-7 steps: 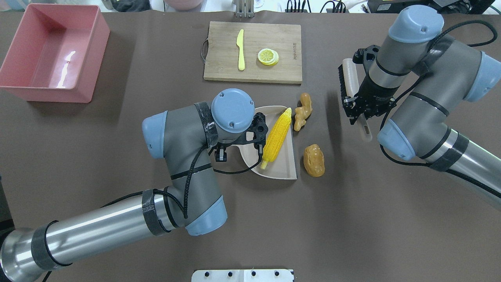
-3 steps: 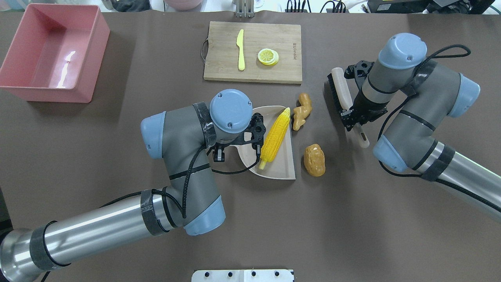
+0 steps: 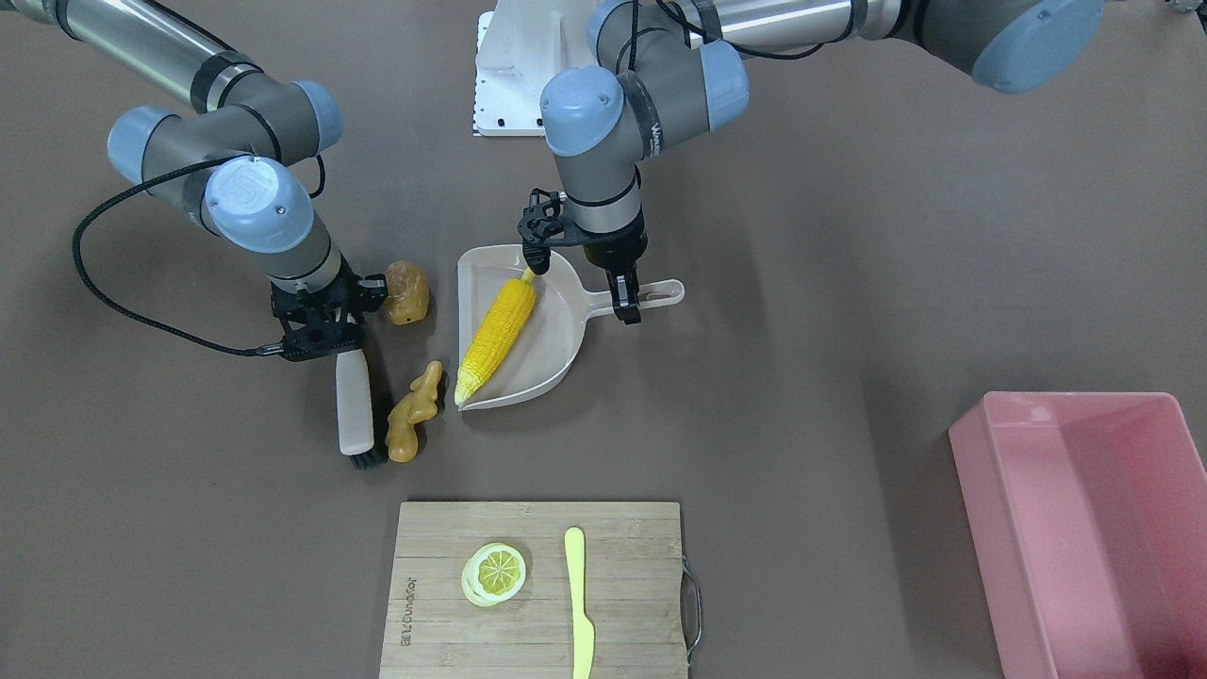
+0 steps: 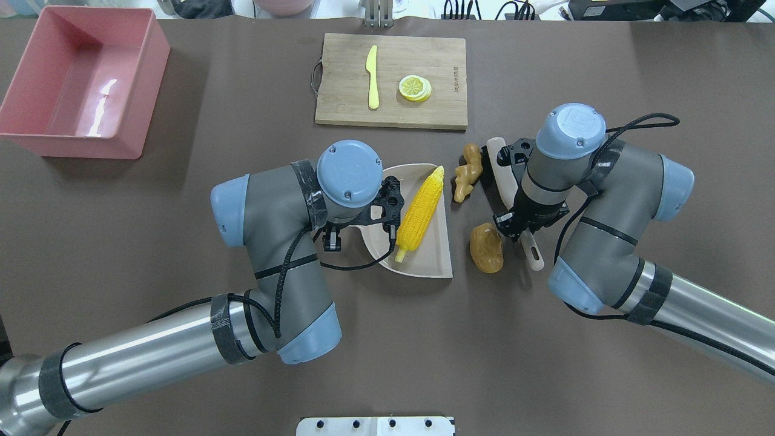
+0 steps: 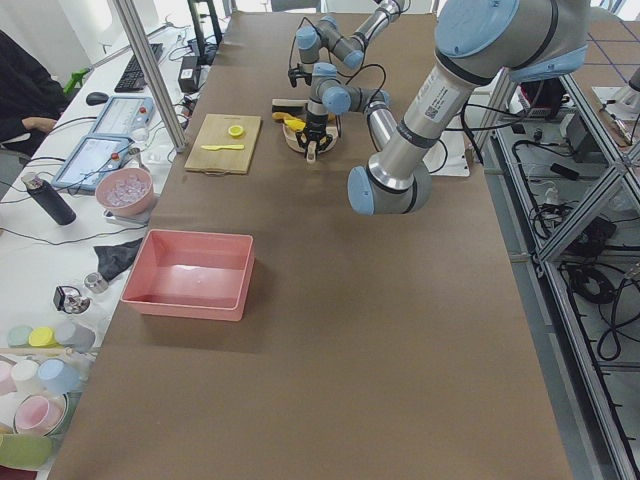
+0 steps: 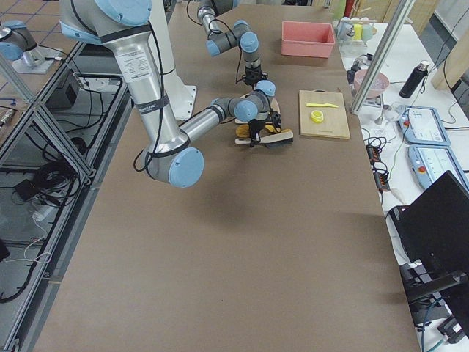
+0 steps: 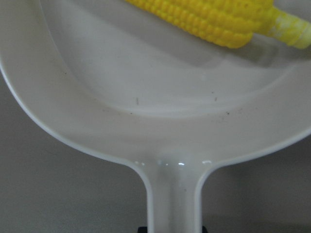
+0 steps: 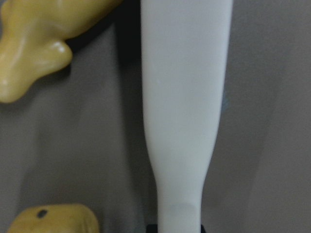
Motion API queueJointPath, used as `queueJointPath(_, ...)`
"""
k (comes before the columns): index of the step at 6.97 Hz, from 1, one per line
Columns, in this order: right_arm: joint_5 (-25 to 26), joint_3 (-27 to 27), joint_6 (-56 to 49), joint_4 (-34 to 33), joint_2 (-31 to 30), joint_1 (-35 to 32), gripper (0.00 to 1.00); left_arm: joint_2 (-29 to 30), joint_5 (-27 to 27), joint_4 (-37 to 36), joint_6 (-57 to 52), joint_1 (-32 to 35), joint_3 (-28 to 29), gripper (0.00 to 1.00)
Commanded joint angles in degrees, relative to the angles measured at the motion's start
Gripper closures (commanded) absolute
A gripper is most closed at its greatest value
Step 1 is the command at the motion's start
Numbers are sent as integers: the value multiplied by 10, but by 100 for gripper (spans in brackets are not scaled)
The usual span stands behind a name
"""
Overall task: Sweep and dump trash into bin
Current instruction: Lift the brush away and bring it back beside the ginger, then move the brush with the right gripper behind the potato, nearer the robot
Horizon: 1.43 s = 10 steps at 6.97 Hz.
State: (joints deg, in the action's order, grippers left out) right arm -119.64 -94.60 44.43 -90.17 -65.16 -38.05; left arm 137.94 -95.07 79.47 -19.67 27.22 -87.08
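Brown table (image 3: 849, 283): left gripper (image 3: 626, 300) pinches dustpan (image 3: 556, 330) handle, corn cob (image 3: 498, 338) inside; right gripper (image 3: 325, 339) pinches brush (image 3: 354, 405) handle, just beside ginger root (image 3: 413, 415) and potato (image 3: 406, 290)

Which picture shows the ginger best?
The front-facing view: the whole ginger lies uncovered, beside the brush. The overhead view also shows it whole. The right wrist view catches only one blurry end. In the side views it is tiny; the left wrist view misses it.
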Motion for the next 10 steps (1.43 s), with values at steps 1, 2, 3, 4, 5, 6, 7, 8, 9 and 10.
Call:
queueJointPath(1,-2,-64,4,-72,6,10,100,-6,0,3,0,0,-1,100)
queueJointPath(2,-2,-83,4,-98,16,16,100,-6,0,3,0,0,-2,100)
queueJointPath(3,4,-76,8,-98,22,32,100,-6,1,2,-1,1,-5,100)
queueJointPath(4,4,-76,11,-98,21,37,100,-8,0,2,-1,1,-4,100)
queueJointPath(5,-1,-80,11,-98,17,25,100,-10,0,3,-1,1,-4,100)
queueJointPath(6,-16,-105,10,-100,11,-9,100,-10,0,3,-1,0,-4,100)
queueJointPath(7,-52,-116,16,-121,2,-23,100,-9,0,3,0,0,-5,100)
queueJointPath(8,-80,-118,79,-120,-17,-28,100,-10,0,3,0,0,-4,100)
queueJointPath(9,-101,-116,111,-117,-41,-27,100,-9,0,3,0,0,-5,100)
queueJointPath(10,-103,-126,170,-97,-65,-19,100,-9,0,4,0,0,-4,100)
